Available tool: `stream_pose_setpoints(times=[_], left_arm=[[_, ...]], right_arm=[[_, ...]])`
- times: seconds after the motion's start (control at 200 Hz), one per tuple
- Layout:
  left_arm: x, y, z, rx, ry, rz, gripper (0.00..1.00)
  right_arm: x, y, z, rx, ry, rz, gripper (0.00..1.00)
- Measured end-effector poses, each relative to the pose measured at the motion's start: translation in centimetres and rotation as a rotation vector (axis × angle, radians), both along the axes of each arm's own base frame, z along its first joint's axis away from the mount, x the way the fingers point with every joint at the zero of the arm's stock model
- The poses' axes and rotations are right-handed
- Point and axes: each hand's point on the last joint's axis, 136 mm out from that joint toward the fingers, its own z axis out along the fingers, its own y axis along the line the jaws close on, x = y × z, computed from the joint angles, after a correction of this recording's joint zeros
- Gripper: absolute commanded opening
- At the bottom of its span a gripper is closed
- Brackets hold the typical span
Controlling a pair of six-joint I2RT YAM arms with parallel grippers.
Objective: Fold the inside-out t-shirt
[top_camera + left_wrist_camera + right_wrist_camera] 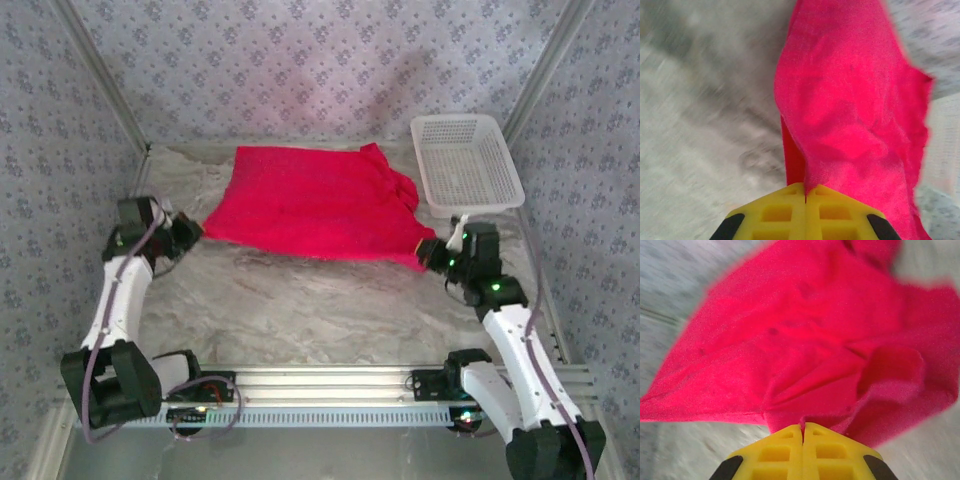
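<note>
The red t-shirt (310,205) lies spread across the upper middle of the frame. The left gripper (192,232) and right gripper (430,253) pinch its near corners (both jaws clamped on cloth). Lifting both evenly should hold that edge taut for a clean fold.

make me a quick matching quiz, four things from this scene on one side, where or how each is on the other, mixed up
1 t-shirt
2 basket
3 left gripper
4 right gripper

a white, far right
b shut on the t-shirt's near right corner
c red, held at two corners
d shut on the t-shirt's near left corner

Pairs: 1-c, 2-a, 3-d, 4-b
</note>
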Motion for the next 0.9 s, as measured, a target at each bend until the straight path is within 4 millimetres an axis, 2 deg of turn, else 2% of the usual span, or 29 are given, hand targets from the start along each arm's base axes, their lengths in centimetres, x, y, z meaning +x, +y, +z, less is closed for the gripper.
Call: stream_pose_setpoints(times=[0.06,0.11,0.16,0.22,0.46,0.645,0.76,0.899], left_arm=[[-1.1,0.3,-3.3,-0.014,0.059,0.043,0.0],[-1.9,0.7,-5.5,-0.023,0.103,0.081,0.0],[-2.5,1.2,-6.8,-0.029,0.13,0.118,0.0],[-2.8,1.9,-7.5,-0.029,0.147,0.153,0.0],[-2.8,3.3,-5.6,0.009,0.075,0.21,0.0],[-4.1,3.7,-4.6,0.022,0.057,0.236,0.03],[-5.3,3.6,-4.6,0.035,0.055,0.246,0.06],[-6.3,3.7,-4.0,0.06,0.036,0.255,0.19]], right_arm=[[-1.9,-0.3,-4.4,0.011,0.108,-0.028,0.0],[-3.1,-0.5,-6.4,0.016,0.152,-0.05,0.0],[-3.7,-0.7,-7.2,0.026,0.161,-0.069,0.0],[-3.9,-0.8,-7.1,0.031,0.147,-0.082,0.0],[-4.1,-0.9,-6.4,0.049,0.126,-0.099,0.0],[-5.5,0.0,-6.7,0.081,0.152,-0.079,0.0],[-6.4,1.1,-5.7,0.108,0.117,-0.04,0.0],[-7.5,2.6,-3.6,0.164,0.038,0.032,0.17]])
